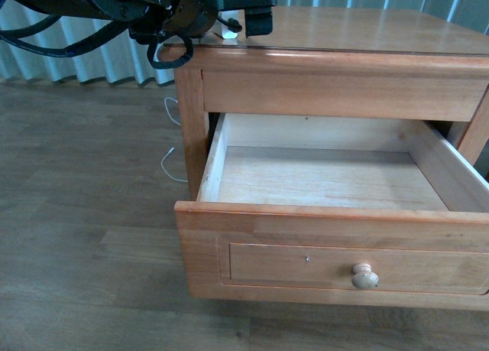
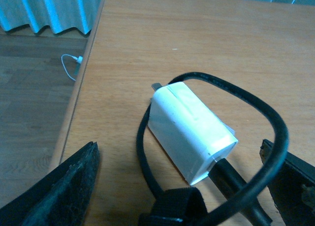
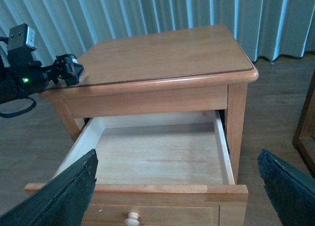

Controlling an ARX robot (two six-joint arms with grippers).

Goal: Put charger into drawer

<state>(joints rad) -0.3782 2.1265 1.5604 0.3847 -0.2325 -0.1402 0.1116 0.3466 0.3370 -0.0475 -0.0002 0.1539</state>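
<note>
Left gripper (image 2: 178,149), spread wide, straddles the charger (image 2: 189,132) above the drawer (image 1: 328,217); I'd pinch its light, slick block, not cable. Right gripper (image 3: 178,159) gapes empty.

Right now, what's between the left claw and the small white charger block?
Only a black cable loop and bare wooden cabinet top, in the left wrist view. The open left claw straddles the white charger block.

L hand (image 2: 177,186) spread wide, w/ only charger (image 2: 189,130) & its cable loop between the fingers. Tabletop (image 2: 197,34) beyond the hand is free. Drawer (image 1: 321,179) below the hand is pulled out, w/ clear entry from above.
</note>
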